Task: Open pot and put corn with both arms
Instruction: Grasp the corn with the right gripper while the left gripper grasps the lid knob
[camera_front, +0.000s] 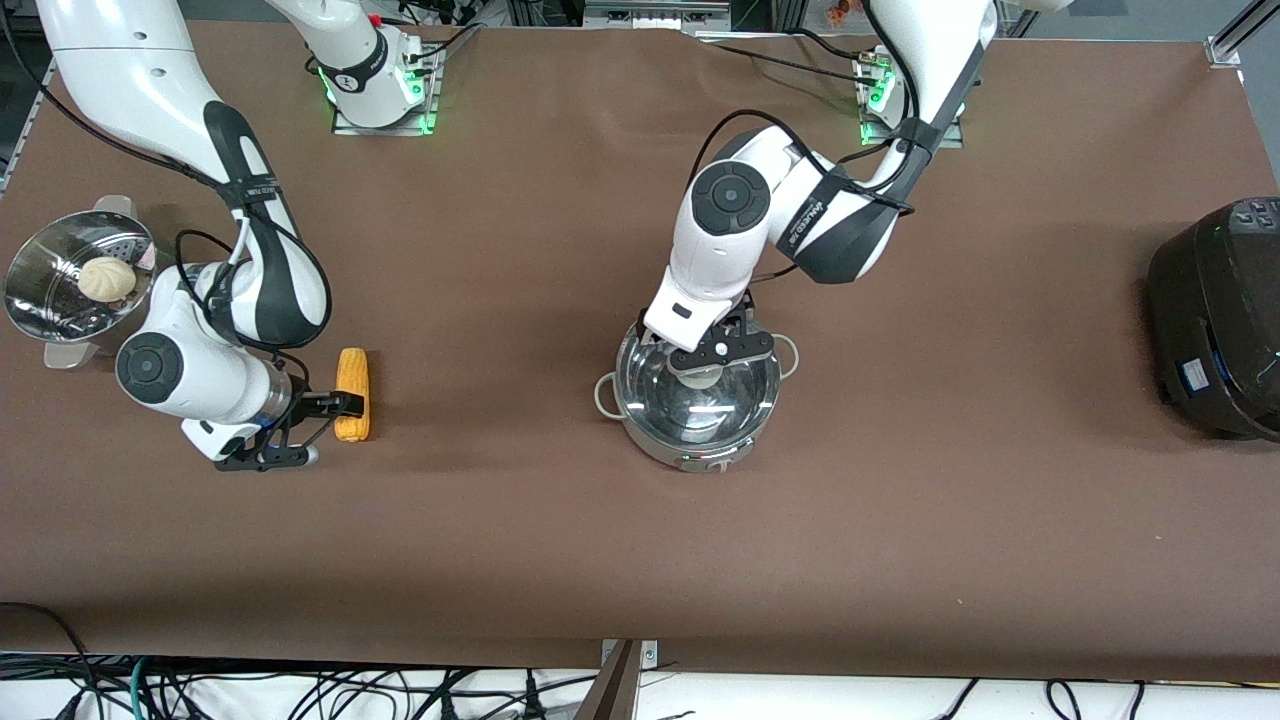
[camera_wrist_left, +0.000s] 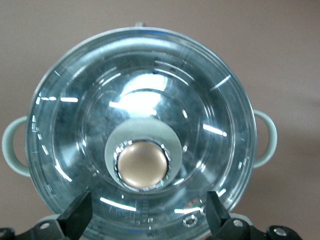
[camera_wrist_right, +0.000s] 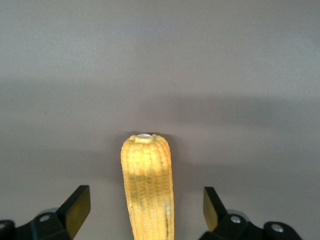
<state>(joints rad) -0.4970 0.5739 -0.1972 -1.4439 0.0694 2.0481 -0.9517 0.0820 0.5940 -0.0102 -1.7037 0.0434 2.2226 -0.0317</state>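
The pot (camera_front: 690, 455) stands mid-table with its glass lid (camera_front: 735, 405) on. My left gripper (camera_front: 712, 362) hangs open just over the lid's tan knob. In the left wrist view the knob (camera_wrist_left: 141, 165) sits ahead of the left gripper (camera_wrist_left: 146, 217), and the fingers (camera_wrist_left: 75, 216) are spread wide of it. The corn (camera_front: 352, 385) lies on the table toward the right arm's end. My right gripper (camera_front: 322, 430) is open and still above the corn. In the right wrist view the right gripper (camera_wrist_right: 145, 210) has one finger on each side of the corn (camera_wrist_right: 146, 175), apart from it.
A perforated steel steamer basket (camera_front: 40, 300) with a white bun (camera_front: 107, 278) stands at the right arm's end of the table. A large black cooker (camera_front: 1215, 320) stands at the left arm's end. The brown table (camera_front: 520, 530) is bare nearer the front camera.
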